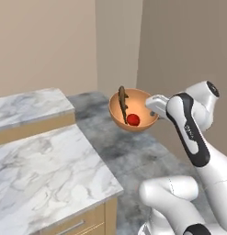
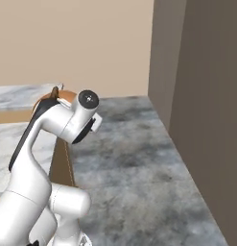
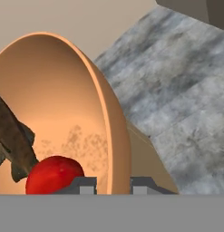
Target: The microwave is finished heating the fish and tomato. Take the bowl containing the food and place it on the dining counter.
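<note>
Gripping the rim of the bowl, the robot's hand holds the terracotta-coloured vessel in the air above the grey mottled floor — its two dark fingertips pinched close together, one on the inside of the wall and one on the outside. From the left base camera the bowl hangs just beyond the far corner of the nearer marble worktop, tipped a little so that its open side faces the camera, with the white arm reaching it from the side away from that worktop. Inside the bowl lies the fish, slender and brown-olive, propped against the inner wall with one end poking above the rim; the tomato sits at the bottom, just beside the fish's lower end. The hand camera shows the same pairing — the red tomato low in the bowl, close to the inner fingertip, the fish against the wall next to it. A second marble worktop stands farther back, beyond the nearer one. From the right base camera only a sliver of the orange bowl shows behind the arm's upper link.
</note>
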Motion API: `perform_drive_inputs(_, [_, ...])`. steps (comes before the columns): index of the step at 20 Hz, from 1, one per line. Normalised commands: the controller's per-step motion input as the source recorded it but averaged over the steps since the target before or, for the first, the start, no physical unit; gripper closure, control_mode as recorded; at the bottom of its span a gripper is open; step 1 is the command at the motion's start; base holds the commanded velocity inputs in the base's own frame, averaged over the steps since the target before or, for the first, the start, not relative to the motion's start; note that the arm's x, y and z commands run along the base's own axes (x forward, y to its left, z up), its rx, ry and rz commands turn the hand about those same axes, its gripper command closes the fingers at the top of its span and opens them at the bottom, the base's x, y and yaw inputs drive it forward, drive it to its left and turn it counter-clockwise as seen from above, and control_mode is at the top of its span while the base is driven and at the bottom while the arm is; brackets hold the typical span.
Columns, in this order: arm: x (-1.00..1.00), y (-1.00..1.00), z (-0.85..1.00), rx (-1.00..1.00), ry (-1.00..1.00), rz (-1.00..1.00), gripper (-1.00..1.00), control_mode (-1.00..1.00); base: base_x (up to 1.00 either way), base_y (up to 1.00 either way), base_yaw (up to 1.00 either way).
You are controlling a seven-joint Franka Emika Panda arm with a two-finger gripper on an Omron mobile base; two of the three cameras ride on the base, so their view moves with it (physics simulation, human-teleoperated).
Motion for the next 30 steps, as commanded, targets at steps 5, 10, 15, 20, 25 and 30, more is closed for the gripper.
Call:
perform_drive_inputs(5, [0.0, 0.0, 0.0, 0.0, 0.0, 0.0, 1.0, 1.0, 1.0, -0.87, 0.2])
perform_drive_inputs(10, [0.0, 0.0, 0.0, 0.0, 0.0, 0.0, 1.0, 1.0, 0.54, -1.0, 0.0])
perform_drive_inputs(15, [0.0, 0.0, 0.0, 0.0, 0.0, 0.0, 1.0, 1.0, 0.08, -1.0, -0.22])
perform_drive_inputs(20, [0.0, 0.0, 0.0, 0.0, 0.0, 0.0, 1.0, 1.0, 0.68, -0.74, -0.14])
perform_drive_inputs(25, [0.0, 0.0, 0.0, 0.0, 0.0, 0.0, 1.0, 1.0, 1.0, -0.02, 0.07])
perform_drive_inputs(30, [0.0, 0.0, 0.0, 0.0, 0.0, 0.0, 1.0, 1.0, 1.0, 0.22, 0.02])
